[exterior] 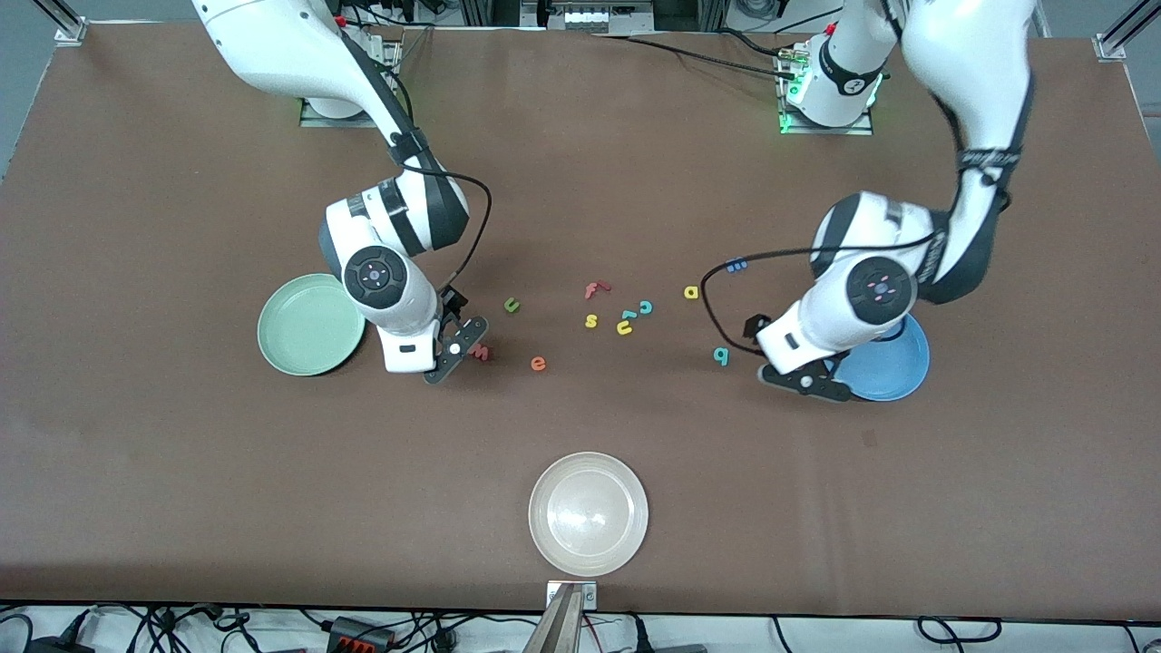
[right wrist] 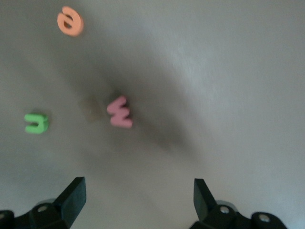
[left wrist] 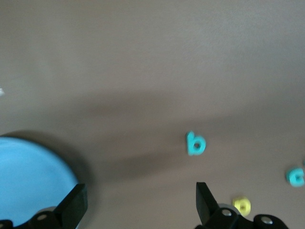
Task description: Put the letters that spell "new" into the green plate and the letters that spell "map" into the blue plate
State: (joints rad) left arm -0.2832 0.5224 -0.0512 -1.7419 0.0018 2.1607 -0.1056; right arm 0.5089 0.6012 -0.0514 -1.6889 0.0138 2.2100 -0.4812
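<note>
Nothing has been sorted yet, as far as the views show: the green plate is bare, and the visible part of the blue plate holds no letter, though the left arm hides much of it.

The right gripper hangs low over the table beside the green plate, its fingers spread wide with nothing between them. The pink-red w lies on the table just ahead of the open fingertips, roughly in line with the gap. The green n sits off to one side of that line, and the orange e lies further out from the fingers than the w.

The left gripper hovers at the edge of the blue plate, jaws fully apart and empty. The teal p lies on the table ahead of its fingers, nearer one fingertip than the other; the yellow a sits just outside that same finger. The blue m rests on the table by the left arm's cable, not seen from the wrist.

All the letters are left to move; the w and the p look like the likeliest first picks.
</note>
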